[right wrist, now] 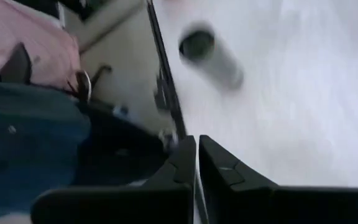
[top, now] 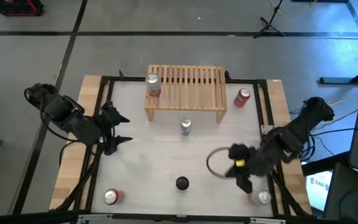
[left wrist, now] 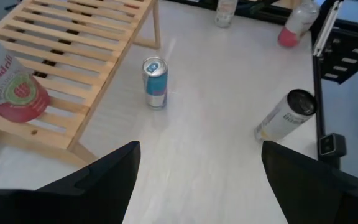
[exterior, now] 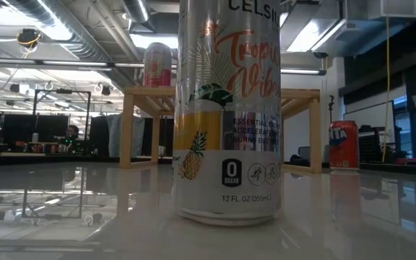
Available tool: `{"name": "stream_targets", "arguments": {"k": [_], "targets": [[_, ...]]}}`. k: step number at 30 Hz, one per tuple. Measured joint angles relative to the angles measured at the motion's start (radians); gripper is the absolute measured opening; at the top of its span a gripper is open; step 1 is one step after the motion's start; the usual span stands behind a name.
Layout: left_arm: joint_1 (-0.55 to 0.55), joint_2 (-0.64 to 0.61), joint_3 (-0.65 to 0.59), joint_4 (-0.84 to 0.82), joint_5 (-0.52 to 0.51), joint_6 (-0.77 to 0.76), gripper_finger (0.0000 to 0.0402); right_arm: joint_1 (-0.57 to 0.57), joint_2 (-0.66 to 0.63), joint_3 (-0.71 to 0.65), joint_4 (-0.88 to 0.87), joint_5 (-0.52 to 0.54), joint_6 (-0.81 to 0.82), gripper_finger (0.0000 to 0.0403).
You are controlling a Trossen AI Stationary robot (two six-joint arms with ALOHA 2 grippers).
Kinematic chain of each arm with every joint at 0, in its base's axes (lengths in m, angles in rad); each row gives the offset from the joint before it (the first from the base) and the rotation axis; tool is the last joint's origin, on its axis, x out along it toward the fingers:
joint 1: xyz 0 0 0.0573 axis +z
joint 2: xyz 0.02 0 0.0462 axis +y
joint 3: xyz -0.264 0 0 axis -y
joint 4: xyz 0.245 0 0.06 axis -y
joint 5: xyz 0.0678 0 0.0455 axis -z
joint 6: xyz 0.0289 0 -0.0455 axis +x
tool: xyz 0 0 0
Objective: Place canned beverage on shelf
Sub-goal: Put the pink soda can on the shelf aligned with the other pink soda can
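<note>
The light-wood slatted shelf (top: 185, 92) stands at the table's far middle, with a pink-and-silver can (top: 152, 84) upright on its left end. A blue can (top: 185, 126) stands upright just in front of the shelf. A tall white Celsius can (top: 182, 183) stands near the table's front edge and fills the low view (exterior: 228, 108). My left gripper (top: 120, 129) is open and empty at the table's left, facing the blue can (left wrist: 155, 82). My right gripper (top: 245, 183) is shut and empty at the front right, to the right of the Celsius can (right wrist: 207, 53).
A red can (top: 243, 96) stands right of the shelf. One can (top: 110, 197) stands at the front left corner and another (top: 263, 197) at the front right, close to my right gripper. A black frame rail (top: 269, 118) runs along the table's right side.
</note>
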Motion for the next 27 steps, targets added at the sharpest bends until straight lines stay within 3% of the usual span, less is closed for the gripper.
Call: {"name": "stream_targets", "arguments": {"k": [15,19,27], "targets": [[0.0,0.0,-0.022,0.031,-0.015,0.023,0.0325,0.206,0.091,-0.003,-0.232,-0.232,0.504,0.0025],[0.0,0.0,-0.022,0.032,-0.014,0.033,0.0325,0.261,0.102,-0.003,-0.256,-0.266,0.617,0.0087],[0.0,0.0,-0.022,0.033,-0.02,0.047,0.0325,0.329,0.103,-0.003,-0.366,-0.264,0.735,0.0265]]}}
